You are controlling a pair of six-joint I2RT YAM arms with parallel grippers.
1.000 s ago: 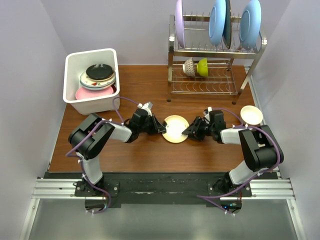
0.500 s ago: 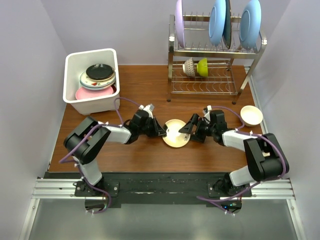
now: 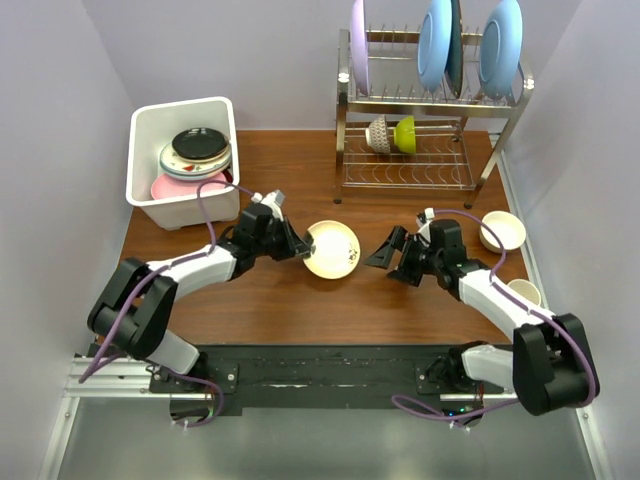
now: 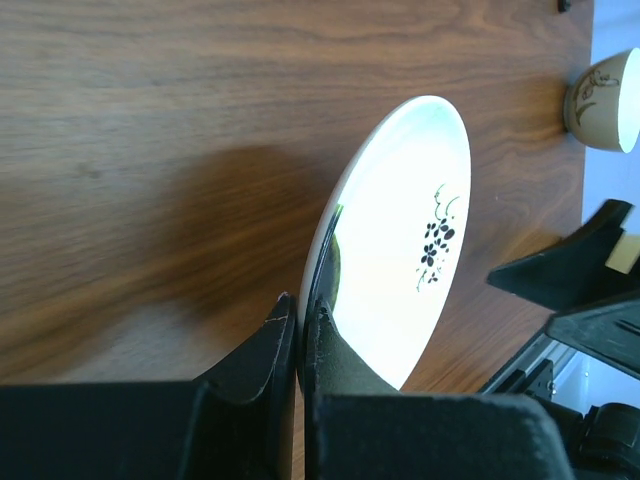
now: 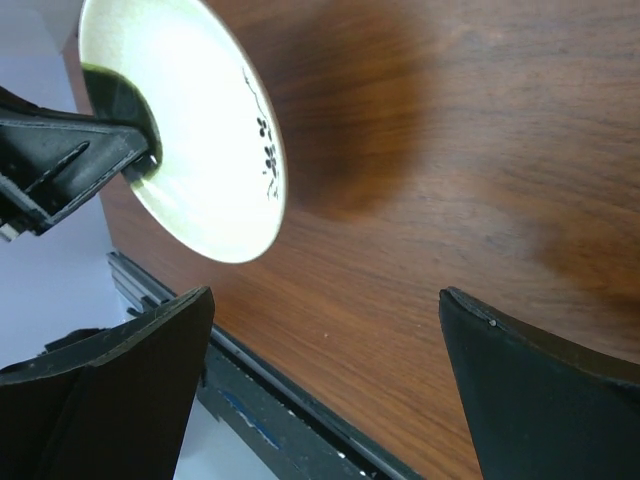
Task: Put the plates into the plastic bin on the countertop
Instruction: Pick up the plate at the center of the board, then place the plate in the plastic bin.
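Pinching the plate point(image 3: 335, 248) by its rim, the left gripper point(image 3: 302, 253) holds it tilted over bare tabletop point(image 3: 300, 305), well apart from the bin point(image 3: 185, 208) at the far-left edge. The right gripper point(image 3: 392, 262) gapes wide beside it. The plate is glossy pale yellow with a dark flower sprig.

Top view: stack in bin point(image 3: 180, 212) mostly hidden under dark plate point(image 3: 200, 143); pink plate point(image 3: 165, 188) shows only an edge. Blue plate point(image 3: 436, 40) on rack point(image 3: 400, 102) cut off at top. Left wrist view: cup point(image 4: 605, 100) cropped at rt edge; small plate point(image 4: 400, 240) rim partly hidden inside left gripper point(image 4: 298, 310).
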